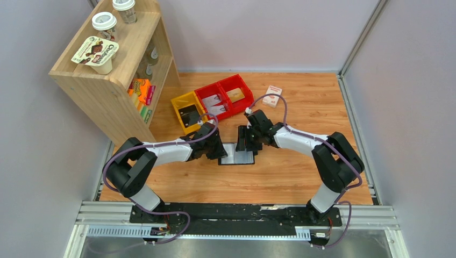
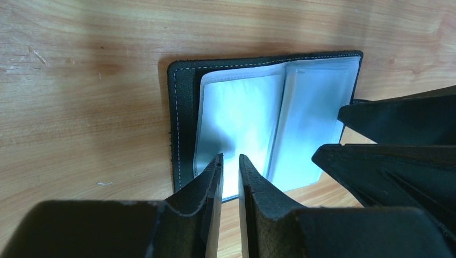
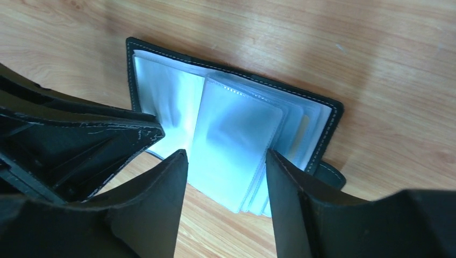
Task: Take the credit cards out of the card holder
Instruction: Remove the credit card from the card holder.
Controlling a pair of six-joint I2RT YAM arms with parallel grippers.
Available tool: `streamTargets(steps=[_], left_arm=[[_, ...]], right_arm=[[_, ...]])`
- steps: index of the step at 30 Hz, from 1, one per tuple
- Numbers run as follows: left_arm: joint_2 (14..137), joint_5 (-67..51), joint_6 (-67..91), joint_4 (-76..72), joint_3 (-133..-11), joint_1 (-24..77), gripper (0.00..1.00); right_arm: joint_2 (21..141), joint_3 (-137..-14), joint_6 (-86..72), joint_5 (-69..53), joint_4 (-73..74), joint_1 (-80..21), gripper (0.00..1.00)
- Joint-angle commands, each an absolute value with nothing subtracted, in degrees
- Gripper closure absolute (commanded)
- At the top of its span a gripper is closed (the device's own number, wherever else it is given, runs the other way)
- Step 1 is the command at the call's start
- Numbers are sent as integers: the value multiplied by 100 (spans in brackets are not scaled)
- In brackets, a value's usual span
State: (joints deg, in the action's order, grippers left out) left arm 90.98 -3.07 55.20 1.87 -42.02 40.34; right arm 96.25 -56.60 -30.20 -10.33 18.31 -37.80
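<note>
The card holder [image 1: 237, 154] lies open flat on the wooden table, black cover down and bluish clear sleeves up. My left gripper [image 1: 218, 150] hovers at its left edge. In the left wrist view its jaws [image 2: 230, 158] stand a narrow gap apart over the left sleeve [image 2: 242, 107], with nothing between them. My right gripper [image 1: 248, 141] is over the right half. It is open wide [image 3: 226, 153] above the fanned sleeves [image 3: 236, 134], and the closing tab [image 3: 329, 174] shows beside it. A faint tan edge [image 3: 304, 128] shows inside one sleeve. A tan credit card [image 1: 235, 95] lies in a red bin.
Behind the holder stand a yellow bin [image 1: 187, 110] and two red bins [image 1: 223, 97], one with silvery packets [image 1: 215, 102]. A white-and-red box [image 1: 273, 95] lies at the back right. A wooden shelf [image 1: 115, 70] with cups stands at the far left.
</note>
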Motion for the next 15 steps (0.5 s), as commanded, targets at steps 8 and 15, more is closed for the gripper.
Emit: streamTargets(steps=[8,15], left_arm=[[9088,-422,5607,114,-4070,4017,76],[8755,-281,5704,79,-3911,4017,76]], right_arm=[[9571,-5722,-3322,-2249,924,-3858,54],[9861,-5757,-3550,-2891,405,-3920,50]])
